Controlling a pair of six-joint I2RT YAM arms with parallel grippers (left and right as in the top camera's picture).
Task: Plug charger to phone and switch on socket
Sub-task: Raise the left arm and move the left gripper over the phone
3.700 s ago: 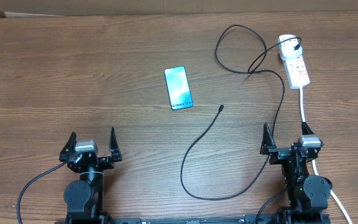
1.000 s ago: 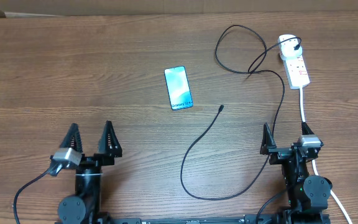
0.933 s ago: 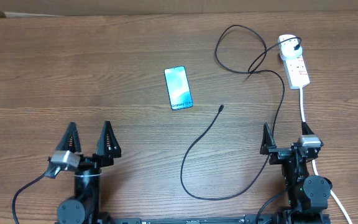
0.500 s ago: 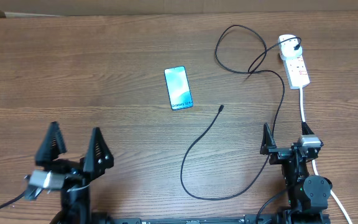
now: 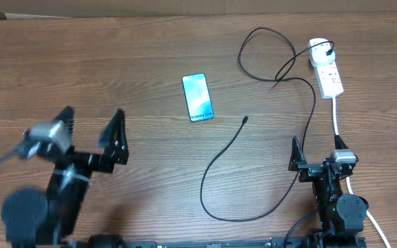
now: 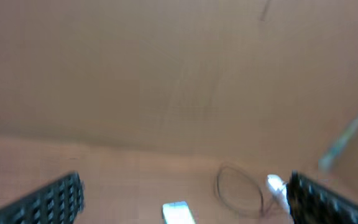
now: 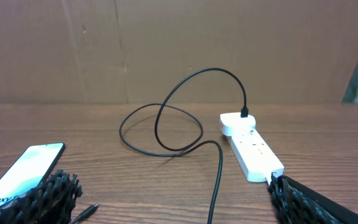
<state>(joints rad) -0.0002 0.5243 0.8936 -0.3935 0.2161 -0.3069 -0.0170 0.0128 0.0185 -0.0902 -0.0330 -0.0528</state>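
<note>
The left gripper [image 5: 93, 117] is lifted above the near left corner, blurred, jaws spread wide and empty. The right gripper [image 5: 316, 148] sits low at the near edge on the right, also wide open and empty. The phone [image 5: 198, 98] lies flat mid-table. The charger [image 5: 315, 100] loops from the socket [image 5: 328, 74] in the far right corner, its connector tip [image 5: 245, 120] near the phone but apart from it.

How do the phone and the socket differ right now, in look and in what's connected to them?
The phone is a slim slab with a light blue screen and dark edges; the socket is a white oblong with red marks. The phone has nothing plugged in, the charger's connector tip lying apart from it; the socket carries the white plug and a thick white cord. Both lie flat on the table.
</note>
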